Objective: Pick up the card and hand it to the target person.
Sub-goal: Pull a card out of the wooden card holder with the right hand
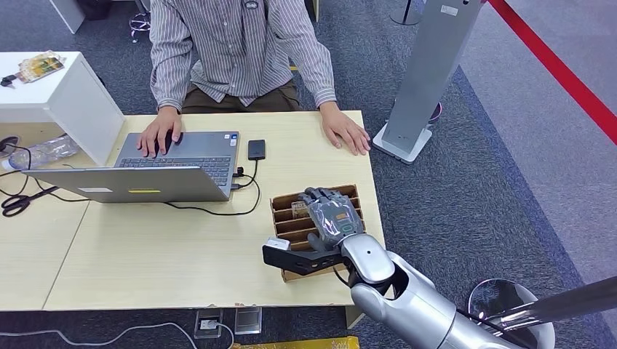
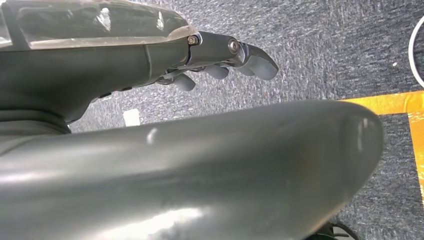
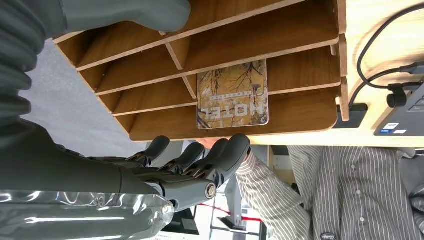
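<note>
Card (image 3: 232,95) sits propped in one slot of the wooden organizer (image 1: 284,211) on the counter (image 1: 145,254), right of the laptop (image 1: 145,171). Right robot hand (image 1: 333,213) hovers over the slots, fingers loosely spread, holding nothing. Left robot hand (image 2: 225,62) hangs over the carpet, fingers apart, also empty. Looks thin, light, stiffish and probably slick, so pinching the exposed top edge seems best. Person (image 1: 240,51) sits at the far side.

Yellow-brown hotel card (image 3: 233,95), upright in slotted holder (image 3: 300,40)

Yellow-brown card (image 3: 233,95) – bare-branch print, brown rack (image 1: 285,218), grey-striped shirt (image 1: 233,43)
</note>
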